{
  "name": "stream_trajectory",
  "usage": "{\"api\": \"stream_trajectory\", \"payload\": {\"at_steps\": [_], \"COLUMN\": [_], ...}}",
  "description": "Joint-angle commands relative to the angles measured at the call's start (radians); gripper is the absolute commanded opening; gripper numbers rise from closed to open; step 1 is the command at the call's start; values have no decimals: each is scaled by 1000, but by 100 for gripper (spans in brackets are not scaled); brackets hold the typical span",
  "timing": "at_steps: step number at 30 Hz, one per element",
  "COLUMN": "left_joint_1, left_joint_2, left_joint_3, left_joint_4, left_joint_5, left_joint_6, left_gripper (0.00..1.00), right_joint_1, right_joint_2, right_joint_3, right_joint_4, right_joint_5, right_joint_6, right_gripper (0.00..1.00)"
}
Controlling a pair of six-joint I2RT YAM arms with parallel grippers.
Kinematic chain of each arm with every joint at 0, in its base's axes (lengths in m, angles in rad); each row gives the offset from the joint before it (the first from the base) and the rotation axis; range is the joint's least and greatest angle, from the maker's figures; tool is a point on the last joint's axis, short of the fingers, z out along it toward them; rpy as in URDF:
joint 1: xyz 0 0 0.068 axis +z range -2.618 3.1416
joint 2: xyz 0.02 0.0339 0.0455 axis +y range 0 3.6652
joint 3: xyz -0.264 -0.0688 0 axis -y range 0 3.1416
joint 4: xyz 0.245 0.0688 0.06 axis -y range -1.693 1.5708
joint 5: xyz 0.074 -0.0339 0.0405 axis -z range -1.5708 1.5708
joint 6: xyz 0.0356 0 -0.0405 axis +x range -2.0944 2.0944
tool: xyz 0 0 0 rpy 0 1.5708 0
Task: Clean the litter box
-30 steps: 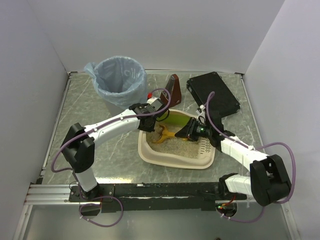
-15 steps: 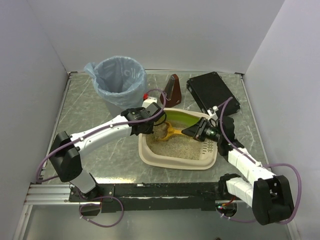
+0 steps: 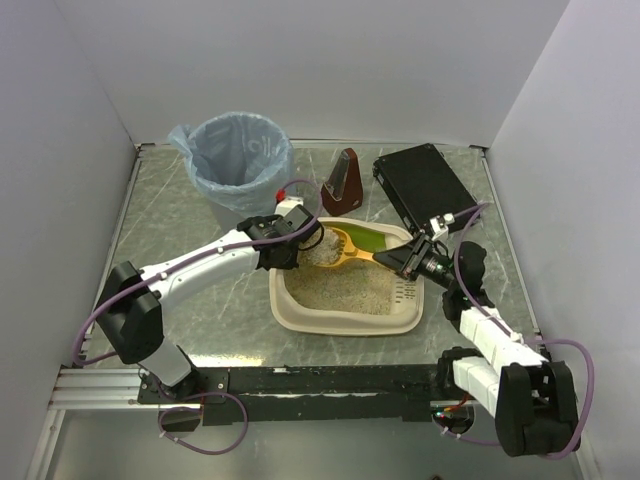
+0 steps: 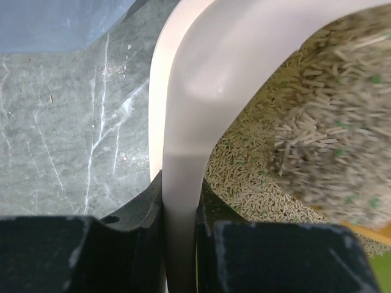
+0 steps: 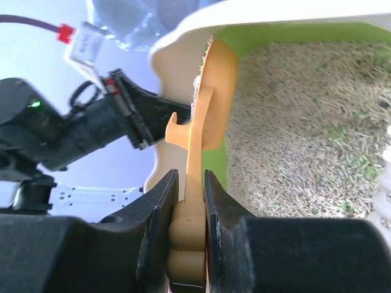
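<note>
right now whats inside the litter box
Sandy pellet litter covers the litter box floor, against a green end wall. An orange scoop heaped with litter hangs over its far-left corner. Anything buried under the litter is hidden.

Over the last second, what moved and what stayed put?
The right tool, shut on the yellow scoop, raised it, now heaped, toward the far-left corner of the litter box. The box slid slightly left. The left tool stayed clamped on its rim; bin and black case unmoved.
</note>
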Motion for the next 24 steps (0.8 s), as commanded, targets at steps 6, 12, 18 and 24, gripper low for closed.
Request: {"api": "stream_trajectory", "payload": {"at_steps": [6,12,18,24], "left_joint_1": [26,37,44,49], "left_joint_2": [-95,-86,-89,-102], "left_joint_3": [-18,-14,-28,-34], "left_joint_4": [212,237,269,277], "left_joint_5": [70,82,128,122], "left_joint_6": [-48,-12,5,22], "left_gripper": [1,1,1,1], "right_joint_1": [-117,-208,-255,-298], "right_joint_2": [-125,-93,-30,48], "right_joint_3": [-20,-91,-112,-132], "right_joint_4": [61,305,539,730], "right_joint_5": [-105,-226,-282,-314], "right_joint_6": [7,178,331,481], "right_gripper": [0,0,0,0]}}
